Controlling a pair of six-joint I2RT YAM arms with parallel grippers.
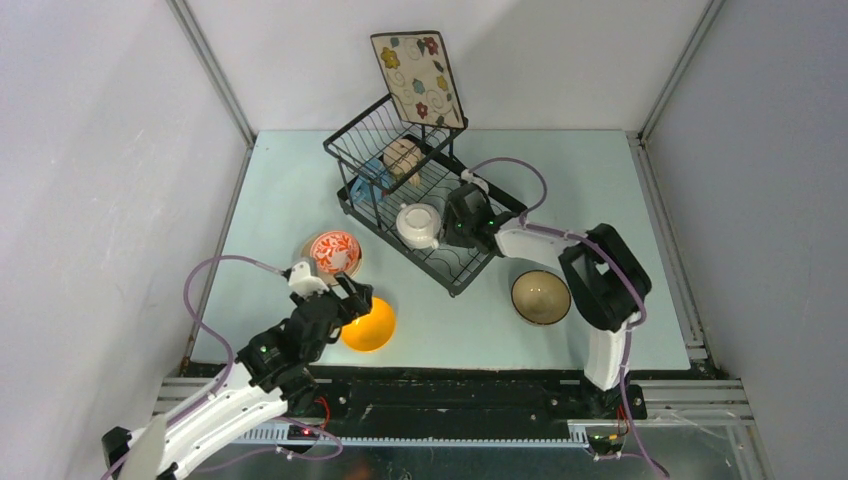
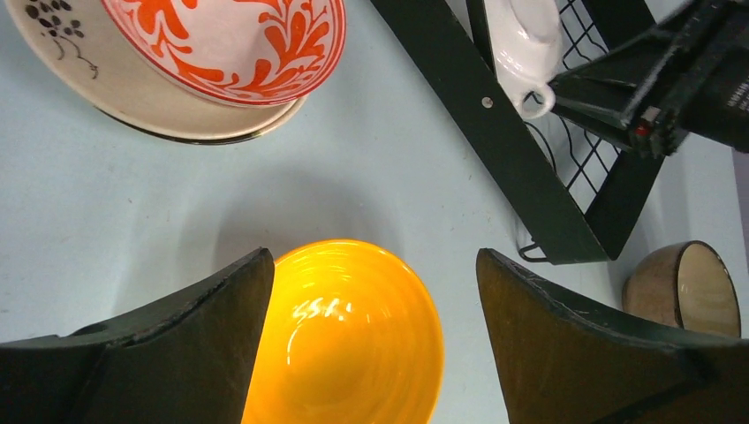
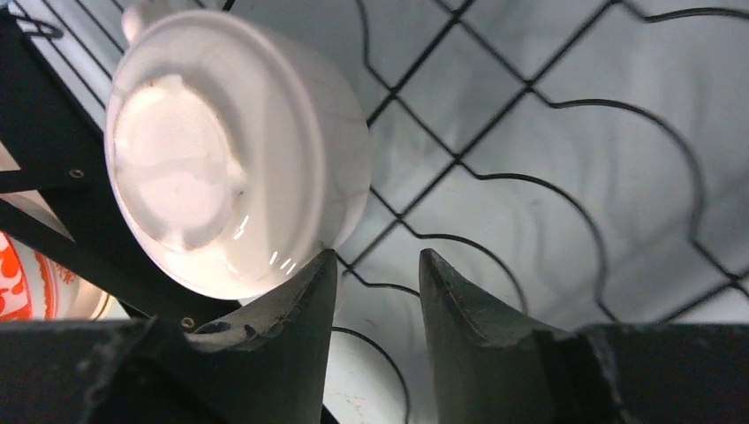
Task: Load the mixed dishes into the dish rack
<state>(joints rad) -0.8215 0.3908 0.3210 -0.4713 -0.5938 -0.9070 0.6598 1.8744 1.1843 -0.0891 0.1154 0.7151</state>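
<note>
Overhead, the dish rack (image 1: 468, 272) sat at the far middle of the worktop (image 1: 280, 190). A square plate (image 1: 418, 78) leaned in its raised basket, a beige mug (image 1: 403, 155) sat below that, and a white teapot (image 1: 418, 225) lay on the flat tray. The orange bowl (image 1: 368, 325) sat near the front left under the left jaws. A red-patterned bowl (image 1: 335, 252) was just beyond it and a tan bowl (image 1: 541, 297) lay to the right.

From the left wrist, the left jaws were wide open and empty, straddling the orange bowl without gripping it. The glaze looked slick, so the grasp would probably go best with one finger lowered inside the rim and the other outside, squeezing gently.

From the right wrist, the right jaws were slightly parted and held nothing. The white teapot showed its base just beside one finger.
</note>
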